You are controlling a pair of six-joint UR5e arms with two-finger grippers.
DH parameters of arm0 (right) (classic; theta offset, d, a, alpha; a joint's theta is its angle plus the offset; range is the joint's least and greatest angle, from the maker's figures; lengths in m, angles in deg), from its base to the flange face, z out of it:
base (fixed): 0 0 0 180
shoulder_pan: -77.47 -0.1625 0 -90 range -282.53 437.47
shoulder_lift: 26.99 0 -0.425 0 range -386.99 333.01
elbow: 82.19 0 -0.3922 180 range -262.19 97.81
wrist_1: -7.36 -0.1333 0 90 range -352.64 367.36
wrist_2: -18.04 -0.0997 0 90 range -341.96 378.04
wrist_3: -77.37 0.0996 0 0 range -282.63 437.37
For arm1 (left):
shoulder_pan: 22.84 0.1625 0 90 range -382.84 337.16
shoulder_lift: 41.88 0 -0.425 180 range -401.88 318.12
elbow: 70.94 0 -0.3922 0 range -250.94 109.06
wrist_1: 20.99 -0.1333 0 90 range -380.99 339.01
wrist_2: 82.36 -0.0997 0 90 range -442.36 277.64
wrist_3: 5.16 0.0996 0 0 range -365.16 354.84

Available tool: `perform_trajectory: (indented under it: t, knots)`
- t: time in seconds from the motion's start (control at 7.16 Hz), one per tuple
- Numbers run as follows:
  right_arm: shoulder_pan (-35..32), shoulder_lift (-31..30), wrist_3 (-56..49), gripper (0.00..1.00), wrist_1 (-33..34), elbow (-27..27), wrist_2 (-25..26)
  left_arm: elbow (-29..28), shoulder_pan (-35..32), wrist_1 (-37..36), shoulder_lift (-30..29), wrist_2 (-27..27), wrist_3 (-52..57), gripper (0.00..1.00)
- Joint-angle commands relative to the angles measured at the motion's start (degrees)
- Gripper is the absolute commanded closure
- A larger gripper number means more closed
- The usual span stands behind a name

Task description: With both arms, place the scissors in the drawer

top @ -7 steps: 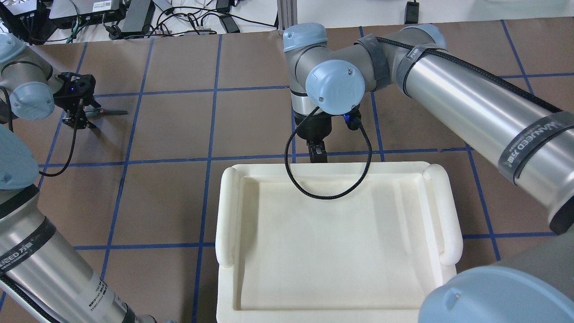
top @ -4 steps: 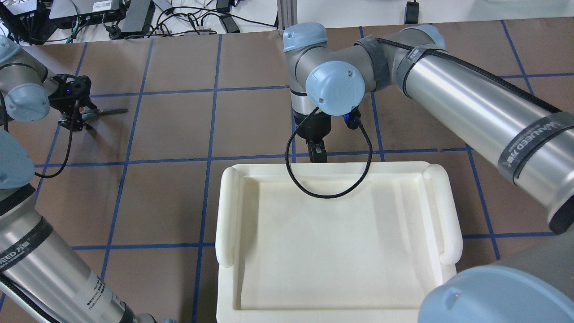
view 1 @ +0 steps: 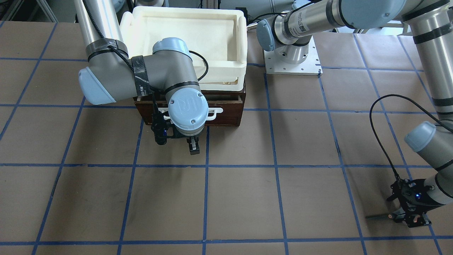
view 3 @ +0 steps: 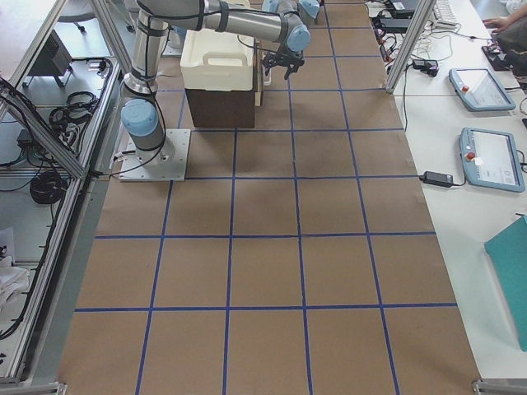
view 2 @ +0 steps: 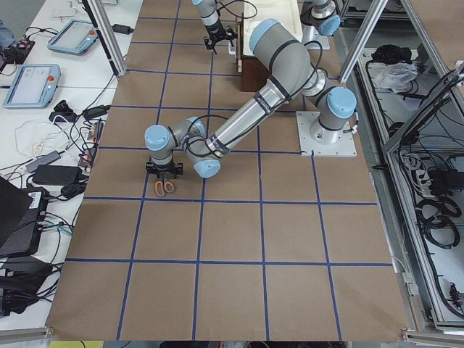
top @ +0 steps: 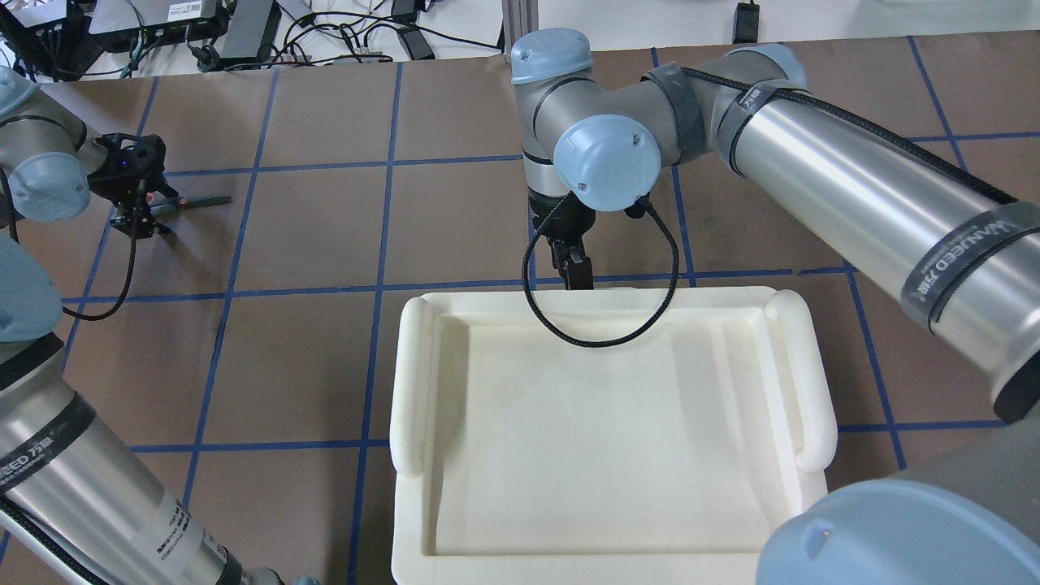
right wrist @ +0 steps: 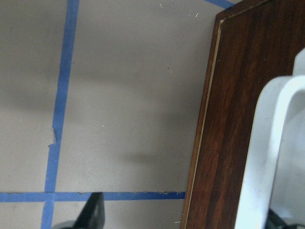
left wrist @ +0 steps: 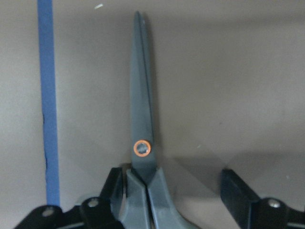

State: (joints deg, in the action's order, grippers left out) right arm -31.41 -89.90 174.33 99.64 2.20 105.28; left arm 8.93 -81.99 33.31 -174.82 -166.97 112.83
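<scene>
The scissors [left wrist: 143, 109] lie flat on the brown table, blades shut, orange rivet showing; their blades [top: 195, 200] point toward the table's middle and their orange handles [view 2: 165, 187] sit under the left wrist. My left gripper [left wrist: 174, 186] stands open astride the handle end, one finger against the grey handle, the other apart from it. My right gripper [top: 578, 272] hangs in front of the dark wooden drawer [view 1: 226, 106]. Its fingers are open, with the white drawer handle [right wrist: 267, 157] between them, close to the right-hand finger.
A white foam tray [top: 414, 382] sits on top of the drawer box. The right arm's black cable [top: 601, 337] loops over the tray's front rim. Blue tape lines grid the table. Power bricks and cables lie beyond the far edge.
The left gripper has shifted a little to the left along the scissors. The right wrist has tilted and its gripper has edged away from the drawer box.
</scene>
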Motion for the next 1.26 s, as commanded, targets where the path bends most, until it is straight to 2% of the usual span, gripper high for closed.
perform_trajectory:
  t: [0.0,0.14,0.42,0.84,1.12]
  knots:
    - [0.08,0.16,-0.80,0.00,2.36,-0.54,0.20,0.02,0.00,0.01,-0.04,0.15,-0.05,0.23]
    - [0.25,0.25,-2.20,0.00,3.42,-0.63,0.20,0.02,0.00,0.01,-0.04,0.06,0.22,0.27]
    - [0.51,1.82,-2.65,0.00,3.60,-3.51,0.20,0.02,0.00,0.01,-0.04,0.23,0.75,0.49]
    - [0.78,2.53,-2.74,0.00,3.60,-5.11,0.20,0.02,0.00,-0.08,0.22,0.32,0.75,0.70]
    - [0.87,3.67,-3.09,0.00,3.60,-6.86,0.20,0.19,0.00,0.10,1.10,0.24,-0.12,0.73]
